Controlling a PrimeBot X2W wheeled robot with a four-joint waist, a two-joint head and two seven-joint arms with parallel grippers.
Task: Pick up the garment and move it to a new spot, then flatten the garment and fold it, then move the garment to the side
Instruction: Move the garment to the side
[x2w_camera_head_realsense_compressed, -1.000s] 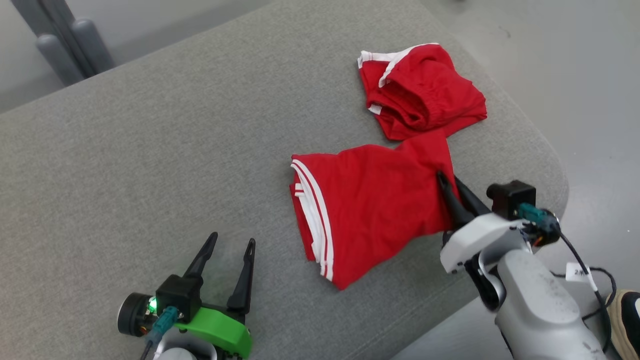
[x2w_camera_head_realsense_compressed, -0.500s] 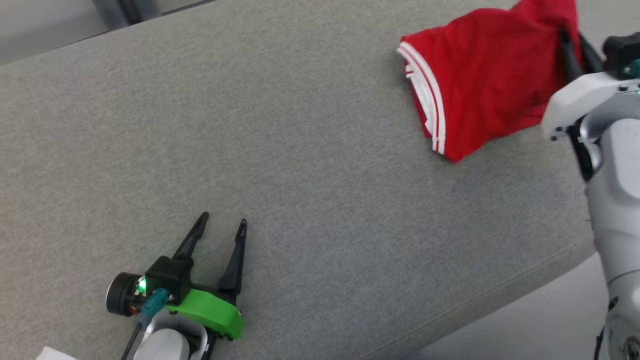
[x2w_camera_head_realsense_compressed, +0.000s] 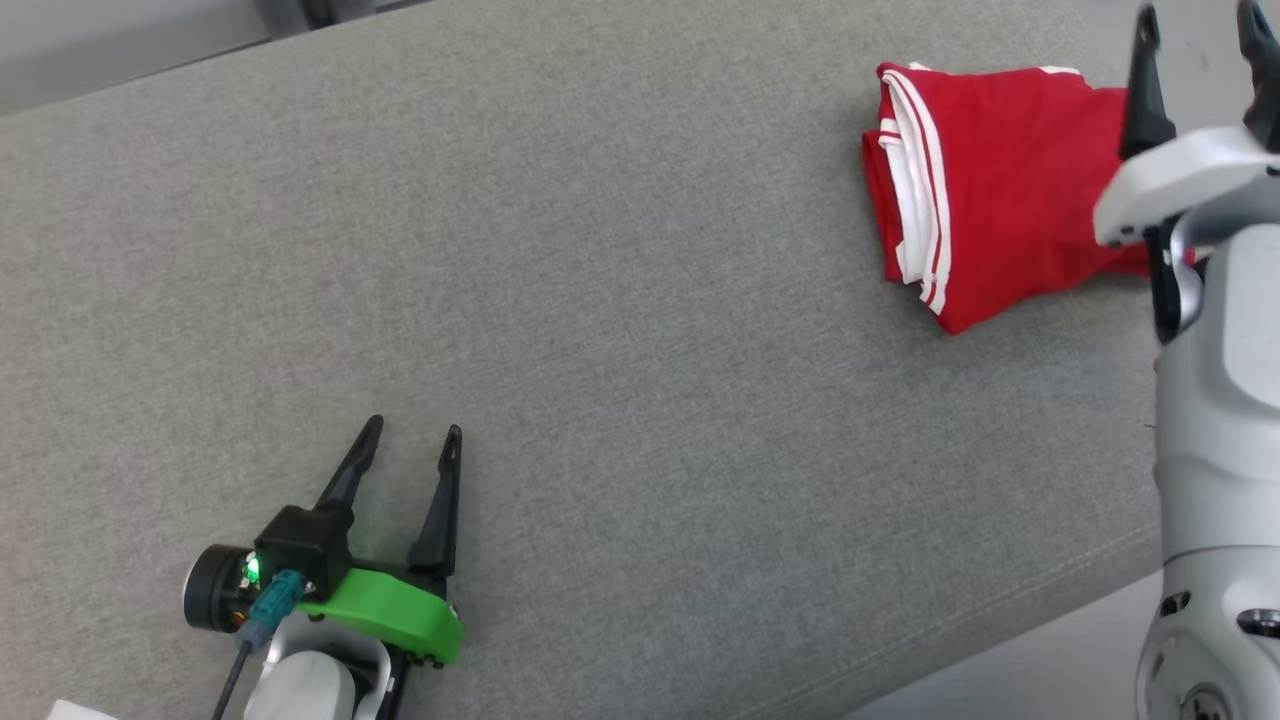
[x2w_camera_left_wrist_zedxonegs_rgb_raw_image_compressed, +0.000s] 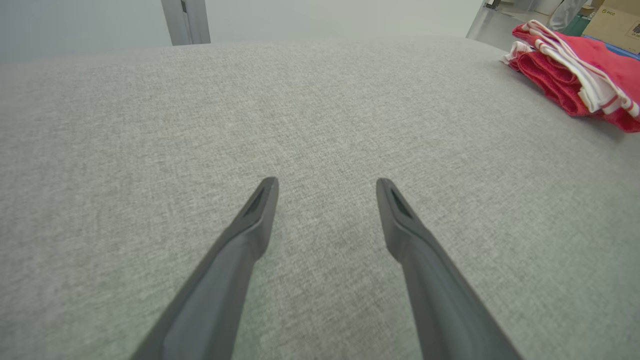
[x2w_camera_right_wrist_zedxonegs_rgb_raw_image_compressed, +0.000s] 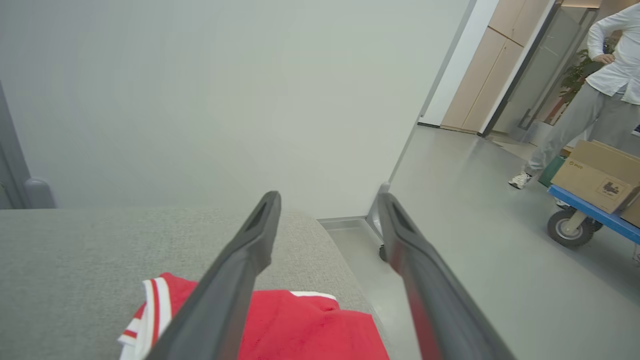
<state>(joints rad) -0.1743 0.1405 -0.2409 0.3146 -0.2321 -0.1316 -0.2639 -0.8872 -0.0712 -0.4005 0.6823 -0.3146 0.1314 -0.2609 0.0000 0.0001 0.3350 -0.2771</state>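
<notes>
Head view: folded red garment (x2w_camera_head_realsense_compressed: 1000, 200) sits at the right end of the grey cushion (x2w_camera_head_realsense_compressed: 600, 300). Right hand (x2w_camera_head_realsense_compressed: 1198, 12) is spread wide just past it, holding nothing. Left hand (x2w_camera_head_realsense_compressed: 408, 445) is spread too, well apart from the garment.
Left wrist: fingers wide over bare cushion, garment off at the upper right.
Right wrist: fingers apart, garment lying below them.

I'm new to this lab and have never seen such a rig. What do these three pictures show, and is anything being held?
It is a wheeled robot with two arms, each ending in a two-fingered gripper. One picture looks down from its head: the left gripper at lower left, the right gripper at upper right. The other two come from cameras on the wrists, looking along each gripper's fingers. On the grey cushioned surface lies a folded red garment with white stripes. Both grippers are open and hold nothing; the right one hangs over the garment. The right wrist view shows a person beside a cart with cardboard boxes.
</notes>
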